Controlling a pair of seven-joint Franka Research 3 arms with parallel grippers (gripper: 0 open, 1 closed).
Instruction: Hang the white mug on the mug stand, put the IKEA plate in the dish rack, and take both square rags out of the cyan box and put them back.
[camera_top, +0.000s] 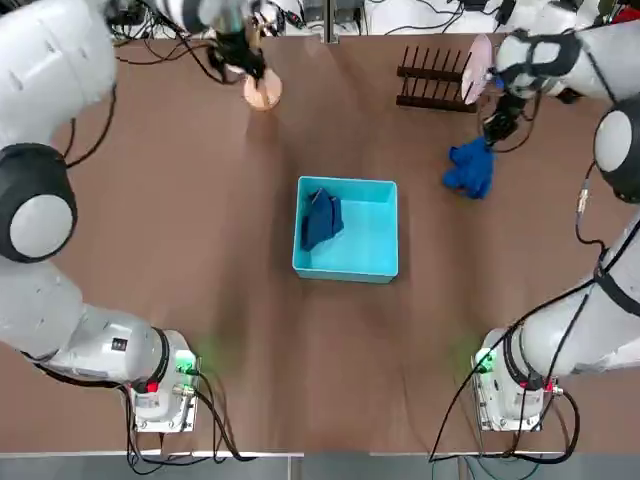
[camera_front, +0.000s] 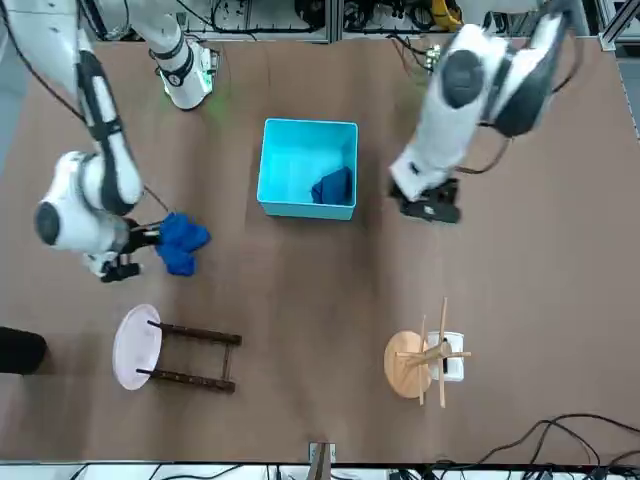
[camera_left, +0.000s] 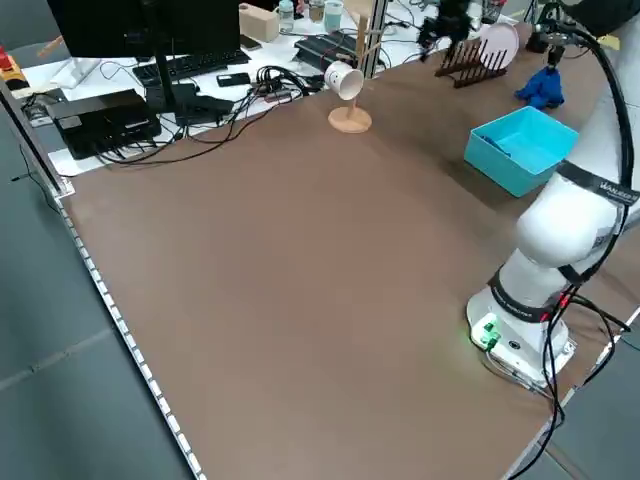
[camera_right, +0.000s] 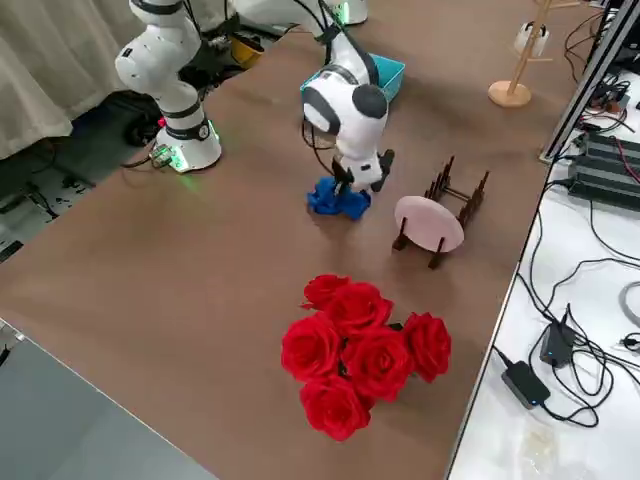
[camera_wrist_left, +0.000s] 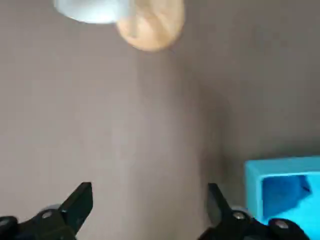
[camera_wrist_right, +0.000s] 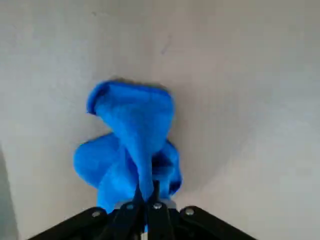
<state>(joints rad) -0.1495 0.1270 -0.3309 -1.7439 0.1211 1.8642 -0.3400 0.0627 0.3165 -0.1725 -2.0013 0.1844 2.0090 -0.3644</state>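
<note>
Fingers: right gripper pinches a blue rag right of the box; left gripper spread, empty, far left.
Second rag: inside box, left side.
Mug: hanging on stand.
Plate: upright in rack, far right.

Red roses; monitor, perhaps keyboard.

No legible text, label, brand, number or sign anywhere; small marks on the left arm's links and base too blurred to read.
</note>
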